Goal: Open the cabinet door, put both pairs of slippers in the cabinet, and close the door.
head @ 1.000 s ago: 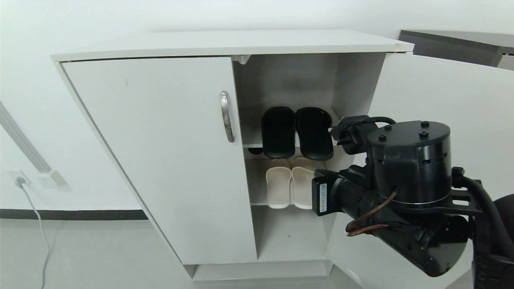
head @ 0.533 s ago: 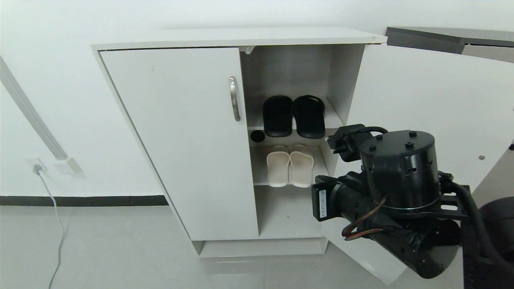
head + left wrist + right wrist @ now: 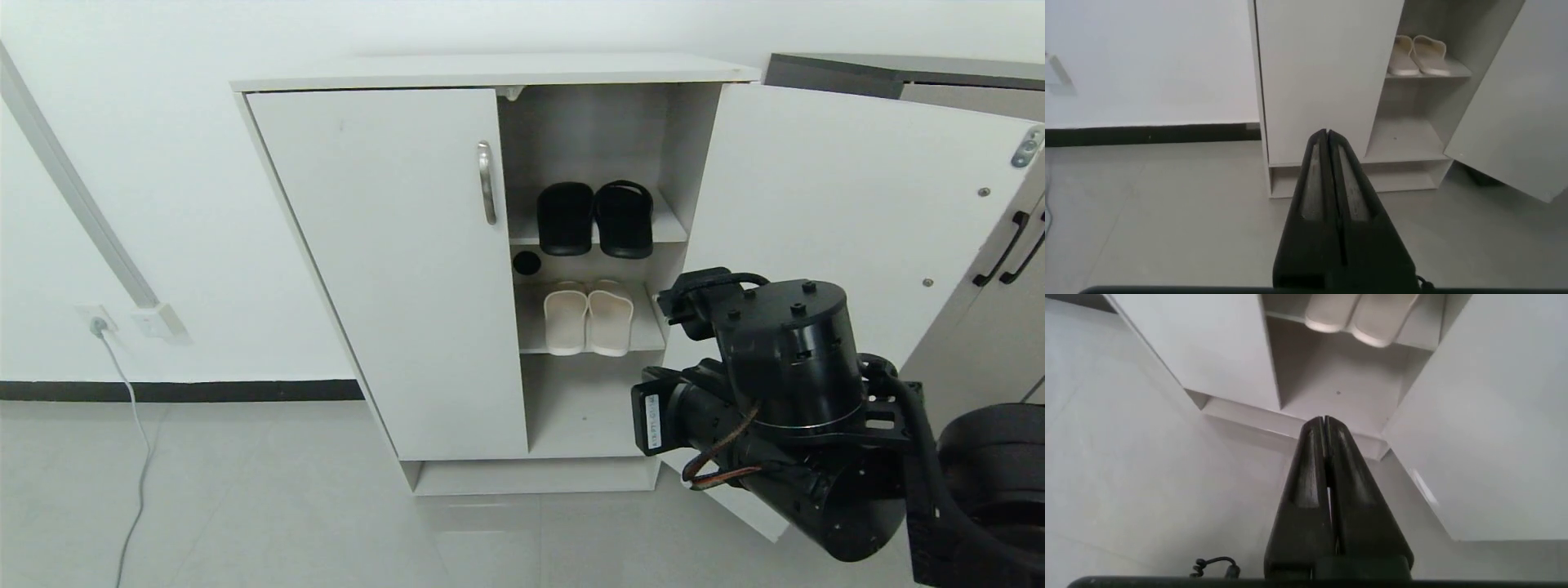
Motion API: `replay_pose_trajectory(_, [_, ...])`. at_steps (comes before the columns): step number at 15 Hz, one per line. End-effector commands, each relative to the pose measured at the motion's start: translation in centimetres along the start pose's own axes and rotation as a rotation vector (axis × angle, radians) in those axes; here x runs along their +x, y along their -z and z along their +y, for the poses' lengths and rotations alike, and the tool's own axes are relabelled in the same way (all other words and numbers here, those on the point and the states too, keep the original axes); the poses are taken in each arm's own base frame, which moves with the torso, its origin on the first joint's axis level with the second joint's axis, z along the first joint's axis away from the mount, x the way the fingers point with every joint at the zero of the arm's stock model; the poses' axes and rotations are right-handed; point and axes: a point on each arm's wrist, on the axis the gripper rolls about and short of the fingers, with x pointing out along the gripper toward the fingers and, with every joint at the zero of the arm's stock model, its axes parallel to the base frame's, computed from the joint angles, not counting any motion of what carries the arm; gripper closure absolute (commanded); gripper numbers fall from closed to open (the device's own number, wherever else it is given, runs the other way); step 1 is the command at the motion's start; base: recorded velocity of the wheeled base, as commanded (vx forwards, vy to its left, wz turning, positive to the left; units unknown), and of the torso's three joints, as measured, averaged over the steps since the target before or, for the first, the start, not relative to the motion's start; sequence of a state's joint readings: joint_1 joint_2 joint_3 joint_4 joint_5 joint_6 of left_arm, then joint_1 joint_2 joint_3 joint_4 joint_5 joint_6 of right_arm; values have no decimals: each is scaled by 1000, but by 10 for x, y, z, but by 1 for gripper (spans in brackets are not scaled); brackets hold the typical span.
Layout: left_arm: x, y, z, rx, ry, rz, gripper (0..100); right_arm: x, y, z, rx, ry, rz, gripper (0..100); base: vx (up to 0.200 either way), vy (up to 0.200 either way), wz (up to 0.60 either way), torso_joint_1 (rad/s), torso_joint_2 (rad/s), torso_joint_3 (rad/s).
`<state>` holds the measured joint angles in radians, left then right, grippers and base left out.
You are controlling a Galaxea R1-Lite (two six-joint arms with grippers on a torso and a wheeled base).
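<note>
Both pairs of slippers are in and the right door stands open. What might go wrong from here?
1. The black slippers and white slippers overhang the fronts of their shelves, so the closing door may catch or dislodge them.
2. The right gripper, shut, sits on the door's inner side near its lower edge. It probably has to get round the door and could bump it.

The right arm (image 3: 784, 408) is hanging low on the robot's right side, with its thick round wrist joint (image 3: 788, 351) facing upward and the forearm angling forward and down. Its jaws are pressing flat against each other with no gap, holding nothing, tips pointing forward and downward. The left jaws are lying closed together in the same way, empty, aiming forward and down.
</note>
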<state>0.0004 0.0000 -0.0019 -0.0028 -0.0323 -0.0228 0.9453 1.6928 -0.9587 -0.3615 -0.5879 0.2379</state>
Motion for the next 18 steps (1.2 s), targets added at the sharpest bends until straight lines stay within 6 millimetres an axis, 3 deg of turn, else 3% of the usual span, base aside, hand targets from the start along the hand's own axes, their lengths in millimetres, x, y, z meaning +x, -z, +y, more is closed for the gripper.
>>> replay_pose_trajectory(1, [0, 0, 0, 0, -1, 0, 100, 1, 2, 1, -4, -2, 5, 100, 0, 0, 0, 0, 0, 0])
replay_pose_trajectory(13, [0, 0, 0, 0, -1, 0, 100, 2, 4, 1, -13, 0, 13, 100, 0, 0, 0, 0, 0, 0])
replay_pose_trajectory(18, [0, 0, 0, 0, -1, 0, 100, 2, 4, 1, -19, 0, 13, 100, 0, 0, 0, 21, -266, -322])
